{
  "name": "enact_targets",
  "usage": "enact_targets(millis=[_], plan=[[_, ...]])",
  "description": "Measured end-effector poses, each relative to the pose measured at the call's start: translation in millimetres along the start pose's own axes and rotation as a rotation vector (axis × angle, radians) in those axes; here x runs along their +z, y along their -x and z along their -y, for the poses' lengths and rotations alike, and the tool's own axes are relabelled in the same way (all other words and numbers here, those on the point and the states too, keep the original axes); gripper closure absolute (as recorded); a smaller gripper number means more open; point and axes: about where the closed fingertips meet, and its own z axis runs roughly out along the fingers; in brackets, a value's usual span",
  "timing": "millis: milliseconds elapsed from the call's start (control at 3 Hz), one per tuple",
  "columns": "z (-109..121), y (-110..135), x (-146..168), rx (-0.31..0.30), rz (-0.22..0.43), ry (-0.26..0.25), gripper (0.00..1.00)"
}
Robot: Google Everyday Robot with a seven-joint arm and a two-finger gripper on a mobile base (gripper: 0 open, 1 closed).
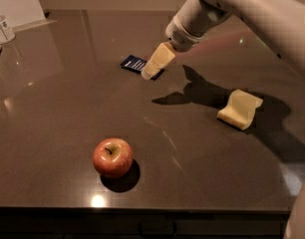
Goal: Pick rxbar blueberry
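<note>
The rxbar blueberry [133,63] is a small flat navy-blue bar with white lettering, lying on the dark table at centre back. My gripper [151,72] hangs from the white arm that reaches in from the upper right. Its pale fingers point down-left and sit in front of the bar's right half, with its right end showing beyond them. The gripper does not touch the bar.
A red apple [112,157] sits near the front of the dark glossy table [53,113]. A pale yellow sponge-like block [239,109] lies to the right. Clear containers [3,28] stand at the far left edge.
</note>
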Motion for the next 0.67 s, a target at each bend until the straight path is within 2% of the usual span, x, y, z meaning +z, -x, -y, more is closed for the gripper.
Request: enact_targets(millis=[667], plan=[[19.7,10.3,32.0,0.013,0.013,-0.024,0.00]])
